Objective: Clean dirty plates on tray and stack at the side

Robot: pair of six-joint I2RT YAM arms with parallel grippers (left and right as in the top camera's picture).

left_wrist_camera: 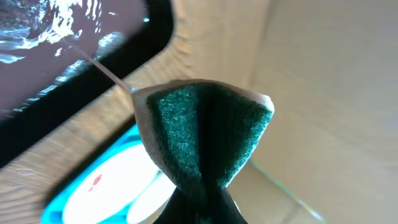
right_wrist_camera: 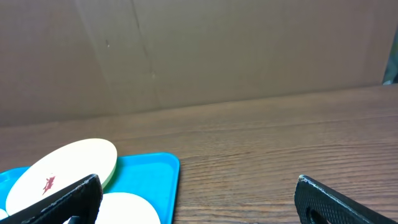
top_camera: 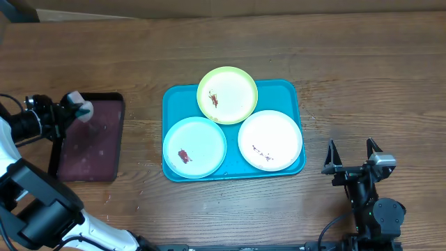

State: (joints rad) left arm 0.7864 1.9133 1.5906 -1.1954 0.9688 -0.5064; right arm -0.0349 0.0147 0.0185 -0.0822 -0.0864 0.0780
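Observation:
The turquoise tray [top_camera: 279, 94] lies mid-table with three plates on it. The yellow-green plate [top_camera: 227, 94] at the back has a red-brown smear. The mint-blue plate [top_camera: 194, 147] at the front left has a red smear. The white plate [top_camera: 270, 139] at the front right has small dark specks. My left gripper [top_camera: 81, 109] is over the black tray's back left corner, shut on a folded green sponge [left_wrist_camera: 202, 134]. My right gripper [top_camera: 352, 157] is open and empty, right of the turquoise tray. In the right wrist view the tray [right_wrist_camera: 158, 171] and yellow-green plate [right_wrist_camera: 65, 165] show at the lower left.
A black tray with maroon inside [top_camera: 94, 139] lies at the left of the table. A cardboard wall [right_wrist_camera: 199, 50] stands behind the table. Bare wood table [top_camera: 362, 84] lies right of the turquoise tray.

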